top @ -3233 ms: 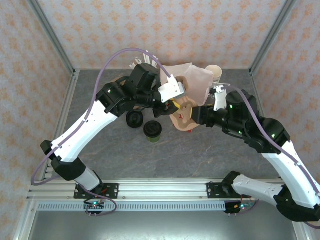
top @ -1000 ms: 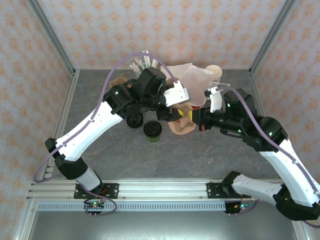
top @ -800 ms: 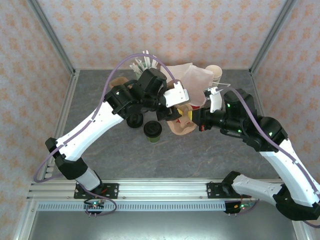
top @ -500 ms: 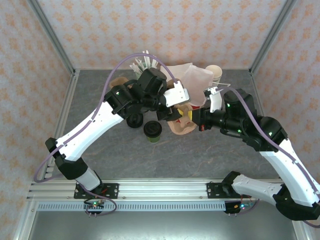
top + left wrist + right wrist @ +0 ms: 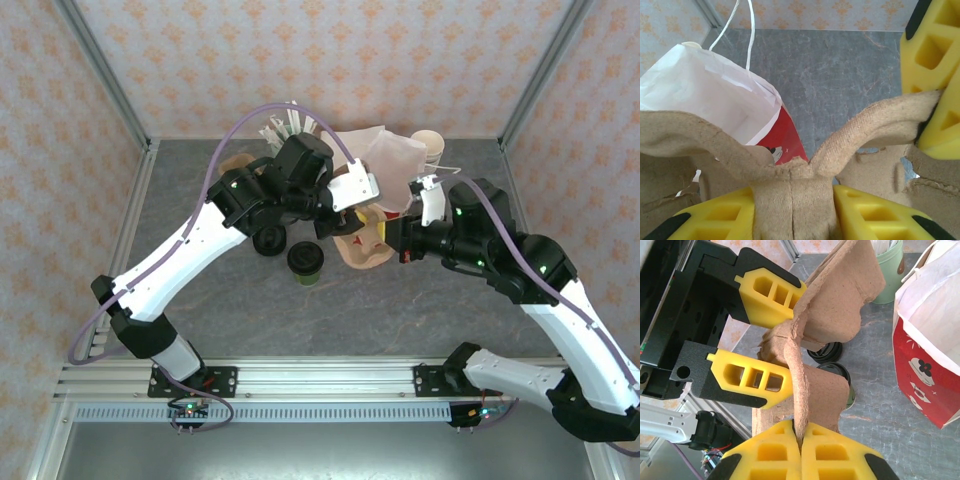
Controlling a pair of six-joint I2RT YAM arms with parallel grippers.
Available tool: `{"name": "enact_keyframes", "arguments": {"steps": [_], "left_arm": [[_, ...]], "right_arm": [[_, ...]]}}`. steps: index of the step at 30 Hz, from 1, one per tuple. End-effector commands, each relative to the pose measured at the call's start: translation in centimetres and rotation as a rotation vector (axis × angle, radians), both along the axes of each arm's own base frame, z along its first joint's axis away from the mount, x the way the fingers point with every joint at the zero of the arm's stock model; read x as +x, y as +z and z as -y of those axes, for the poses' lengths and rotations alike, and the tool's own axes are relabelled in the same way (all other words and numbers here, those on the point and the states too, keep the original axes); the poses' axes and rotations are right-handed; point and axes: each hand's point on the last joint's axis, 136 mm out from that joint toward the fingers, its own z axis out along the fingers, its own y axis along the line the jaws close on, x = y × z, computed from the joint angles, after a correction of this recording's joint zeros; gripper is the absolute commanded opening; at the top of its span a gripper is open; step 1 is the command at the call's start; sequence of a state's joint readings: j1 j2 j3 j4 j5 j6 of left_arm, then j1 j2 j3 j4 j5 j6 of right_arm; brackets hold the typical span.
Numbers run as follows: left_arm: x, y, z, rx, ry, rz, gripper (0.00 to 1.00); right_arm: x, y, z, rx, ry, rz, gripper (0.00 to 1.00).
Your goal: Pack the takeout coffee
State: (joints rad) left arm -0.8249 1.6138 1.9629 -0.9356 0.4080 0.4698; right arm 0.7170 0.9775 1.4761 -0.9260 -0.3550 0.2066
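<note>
Spanning the floor of the enclosure, the grey stone-patterned table [image 5: 420, 300] carried everything I worked over. At its far side sat the paper bag [image 5: 392, 158], white above and red below, with white string handles. Just in front of the bag, raised off the table, was the brown pulp cup carrier [image 5: 365, 250], which I held with both arms. My left gripper [image 5: 792, 202] had its yellow fingers closed on the carrier's central rib, one pad on each side of the cardboard. My right gripper [image 5: 800, 442] was pinched tight on a thin edge of the same carrier from the opposite side; the two grippers were near each other but did not touch. The takeout coffee [image 5: 305, 262] stood upright on the table with its lid on, just left of the carrier in the top view and partly under it in the right wrist view. It was outside the bag and touched by neither gripper. A loose black lid [image 5: 268, 239] lay just beside the cup, on its far-left side.
</note>
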Motion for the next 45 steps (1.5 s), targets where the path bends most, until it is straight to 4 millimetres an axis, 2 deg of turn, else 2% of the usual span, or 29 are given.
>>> {"name": "enact_keyframes", "arguments": {"steps": [1, 5, 8, 13, 16, 23, 28, 31, 35, 45], "left_arm": [[0.0, 1.6, 0.1, -0.036, 0.001, 0.018, 0.35], [0.2, 1.9, -0.1, -0.044, 0.017, 0.014, 0.34], [0.6, 2.3, -0.7, -0.055, 0.043, 0.010, 0.34], [1.1, 3.0, -1.9, -0.085, 0.091, 0.010, 0.34], [1.0, 3.6, -2.9, -0.113, 0.114, 0.015, 0.34], [0.3, 4.2, -4.6, -0.140, 0.152, 0.019, 0.34], [-0.3, 4.0, -5.4, -0.144, 0.171, 0.020, 0.34], [-0.6, 3.9, -5.8, -0.148, 0.178, 0.020, 0.34], [-0.8, 3.9, -6.1, -0.155, 0.184, 0.021, 0.34], [-1.1, 4.4, -6.0, -0.196, 0.194, -0.006, 0.35]], "right_arm": [[0.2, -0.1, 1.0, -0.021, -0.045, 0.016, 0.14], [1.0, 0.5, 2.5, -0.023, -0.145, 0.046, 0.39], [2.1, 0.6, 4.7, -0.050, -0.279, 0.080, 0.50], [4.7, 0.2, 10.2, -0.163, -0.622, 0.132, 0.58], [6.1, -0.4, 12.1, -0.192, -0.758, 0.146, 0.61], [10.5, -4.4, 12.1, -0.114, -0.817, -0.018, 0.64], [12.9, -6.9, 10.4, -0.051, -0.773, -0.114, 0.76], [13.8, -8.0, 9.9, -0.039, -0.760, -0.151, 0.80], [14.6, -9.1, 9.5, -0.053, -0.756, -0.179, 0.80], [16.3, -11.2, 10.3, -0.137, -0.782, -0.189, 0.73]]}}
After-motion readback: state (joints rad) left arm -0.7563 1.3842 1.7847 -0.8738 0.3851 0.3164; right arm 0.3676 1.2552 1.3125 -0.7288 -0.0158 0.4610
